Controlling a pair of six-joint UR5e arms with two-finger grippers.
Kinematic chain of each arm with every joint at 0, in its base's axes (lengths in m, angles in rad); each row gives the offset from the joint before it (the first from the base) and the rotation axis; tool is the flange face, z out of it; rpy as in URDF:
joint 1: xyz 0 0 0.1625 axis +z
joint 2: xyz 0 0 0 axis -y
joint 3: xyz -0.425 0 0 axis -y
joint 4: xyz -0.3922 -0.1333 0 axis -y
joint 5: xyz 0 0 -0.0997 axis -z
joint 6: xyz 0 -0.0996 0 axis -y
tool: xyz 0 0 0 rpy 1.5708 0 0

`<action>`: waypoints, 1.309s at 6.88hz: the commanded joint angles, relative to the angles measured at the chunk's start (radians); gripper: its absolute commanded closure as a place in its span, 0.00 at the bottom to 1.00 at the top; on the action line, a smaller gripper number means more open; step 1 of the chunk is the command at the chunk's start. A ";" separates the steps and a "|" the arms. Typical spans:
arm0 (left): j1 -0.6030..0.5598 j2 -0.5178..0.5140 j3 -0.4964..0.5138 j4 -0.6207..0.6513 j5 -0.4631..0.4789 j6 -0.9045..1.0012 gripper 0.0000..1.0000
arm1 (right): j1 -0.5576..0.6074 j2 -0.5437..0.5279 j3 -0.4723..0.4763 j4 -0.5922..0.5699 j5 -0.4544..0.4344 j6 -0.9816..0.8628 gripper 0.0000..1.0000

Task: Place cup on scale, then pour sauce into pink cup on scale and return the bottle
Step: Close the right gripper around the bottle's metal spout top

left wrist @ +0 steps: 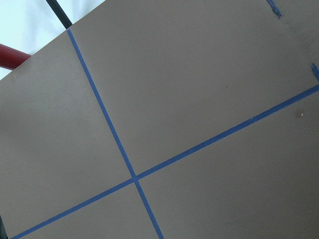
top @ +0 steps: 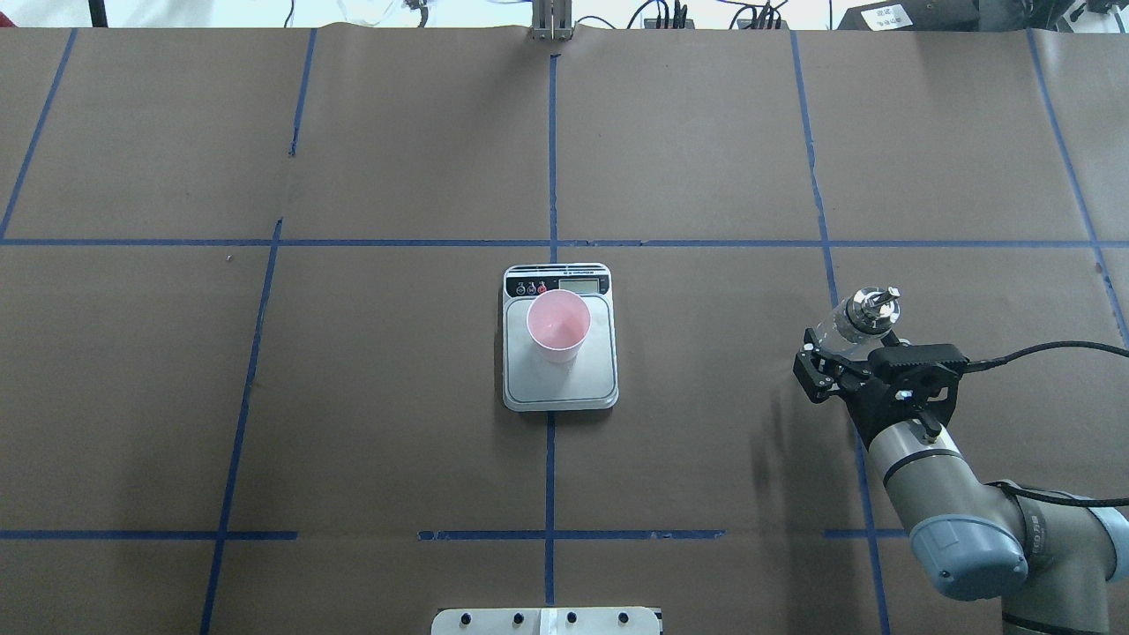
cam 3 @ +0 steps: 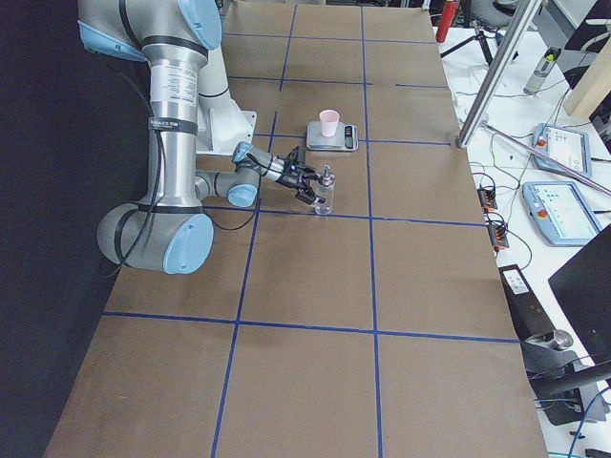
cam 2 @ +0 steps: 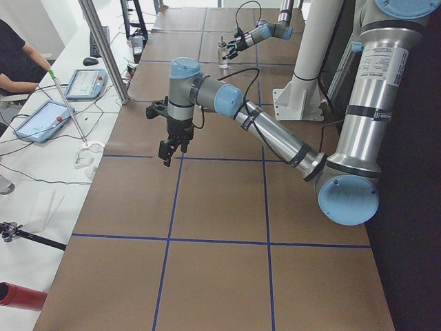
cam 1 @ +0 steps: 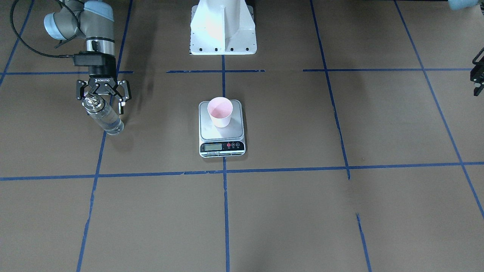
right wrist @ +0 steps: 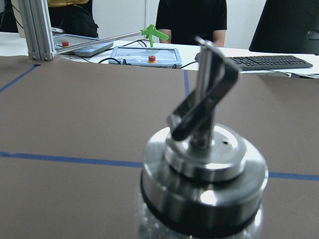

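The pale pink cup (cam 1: 220, 111) stands upright on the steel platform of the scale (cam 1: 227, 133) at the table's middle; both also show in the overhead view, the cup (top: 557, 326) on the scale (top: 600, 375). The clear bottle (cam 1: 107, 119) with its silver pour-spout cap (right wrist: 204, 164) stands on the table at the robot's right. My right gripper (cam 1: 101, 101) is open, its fingers spread wide on either side of the bottle's neck and not touching it. My left gripper (cam 1: 477, 75) hangs above the table far to the robot's left; it is open.
The robot's white base (cam 1: 223, 30) stands behind the scale. Blue tape lines divide the brown table. Operators' desks with tablets (cam 3: 563, 205) and a slanted metal pole (cam 3: 492, 76) stand beyond the far table edge.
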 commanded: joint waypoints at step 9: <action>-0.015 -0.004 -0.003 0.002 0.000 0.000 0.00 | 0.125 0.039 0.059 0.121 0.199 -0.104 1.00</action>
